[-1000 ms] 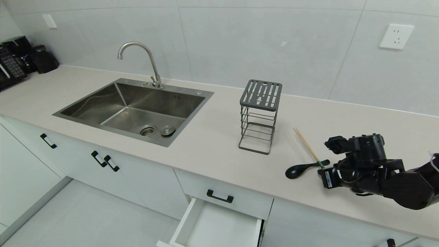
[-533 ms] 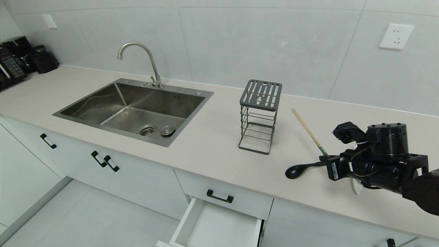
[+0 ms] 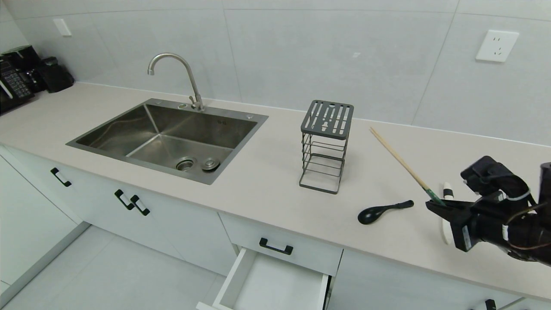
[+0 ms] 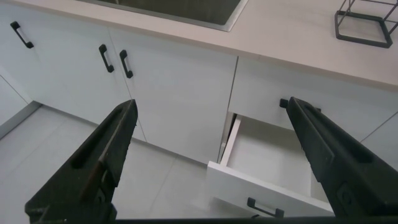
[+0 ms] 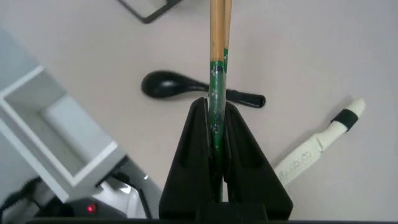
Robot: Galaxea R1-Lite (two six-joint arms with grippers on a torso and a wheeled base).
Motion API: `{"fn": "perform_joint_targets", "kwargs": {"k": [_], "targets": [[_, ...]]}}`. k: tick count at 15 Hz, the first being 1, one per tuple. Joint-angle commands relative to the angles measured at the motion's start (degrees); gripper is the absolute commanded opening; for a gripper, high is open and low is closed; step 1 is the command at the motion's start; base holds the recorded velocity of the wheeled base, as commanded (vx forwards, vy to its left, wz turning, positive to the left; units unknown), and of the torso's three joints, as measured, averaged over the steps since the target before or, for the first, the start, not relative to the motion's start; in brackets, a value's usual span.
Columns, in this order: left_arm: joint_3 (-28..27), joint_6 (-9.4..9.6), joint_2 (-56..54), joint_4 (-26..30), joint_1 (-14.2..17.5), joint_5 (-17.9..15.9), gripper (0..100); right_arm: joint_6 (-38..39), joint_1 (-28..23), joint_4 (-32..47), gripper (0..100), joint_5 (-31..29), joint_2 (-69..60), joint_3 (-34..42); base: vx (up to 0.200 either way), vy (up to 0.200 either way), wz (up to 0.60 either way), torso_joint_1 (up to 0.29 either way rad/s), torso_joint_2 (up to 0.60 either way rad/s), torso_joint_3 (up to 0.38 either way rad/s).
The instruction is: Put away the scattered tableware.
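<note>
My right gripper [image 3: 435, 205] hangs above the right end of the counter, shut on the green end of a pair of wooden chopsticks [image 3: 400, 162] that slant up and to the left. In the right wrist view its fingers pinch the chopsticks [image 5: 217, 56] at the green band. A black spoon [image 3: 382, 210] lies on the counter left of the gripper. A white utensil with a black band [image 5: 317, 146] lies beside it. My left gripper [image 4: 211, 162] is open, above counter height in front of the cabinets.
A grey wire rack [image 3: 325, 144] stands mid-counter. The steel sink [image 3: 168, 137] and tap [image 3: 181, 73] lie to the left. An open white drawer [image 3: 275, 282] juts out below the counter edge. Black appliances [image 3: 26, 73] sit at far left.
My right gripper has lifted the chopsticks off the counter and carried them right and toward the front, uncovering the white utensil. The black spoon stays where it lay.
</note>
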Motion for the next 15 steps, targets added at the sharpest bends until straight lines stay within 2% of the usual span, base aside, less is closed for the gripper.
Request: {"fn": "perform_joint_targets", "kwargs": {"k": [1, 4, 6, 9, 13, 15], "targets": [[0.0, -0.01, 0.1, 0.0, 0.0, 0.0, 100, -3.1, 0.1, 1.4, 0, 3.6, -6.8, 1.8, 0.0, 0.0, 0.0, 0.0, 0.0, 0.0], [0.0, -0.01, 0.1, 0.0, 0.0, 0.0, 100, -5.3, 1.5, 1.7, 0, 7.0, -8.7, 2.0, 0.0, 0.0, 0.0, 0.0, 0.0, 0.0], [0.0, -0.01, 0.1, 0.0, 0.0, 0.0, 100, -5.4, 3.3, 2.8, 0, 7.0, -9.9, 1.7, 0.0, 0.0, 0.0, 0.0, 0.0, 0.0], [0.0, -0.01, 0.1, 0.0, 0.1, 0.0, 100, -5.4, 7.3, 3.1, 0, 7.9, -8.3, -1.8, 0.0, 0.0, 0.0, 0.0, 0.0, 0.0], [0.0, -0.01, 0.1, 0.0, 0.1, 0.0, 100, -5.4, 16.7, 2.6, 0, 9.9, -1.0, -7.8, 0.0, 0.0, 0.0, 0.0, 0.0, 0.0], [0.0, -0.01, 0.1, 0.0, 0.0, 0.0, 100, -5.4, 17.1, 2.4, 0, 10.2, 0.1, -7.3, 0.0, 0.0, 0.0, 0.0, 0.0, 0.0]]}}
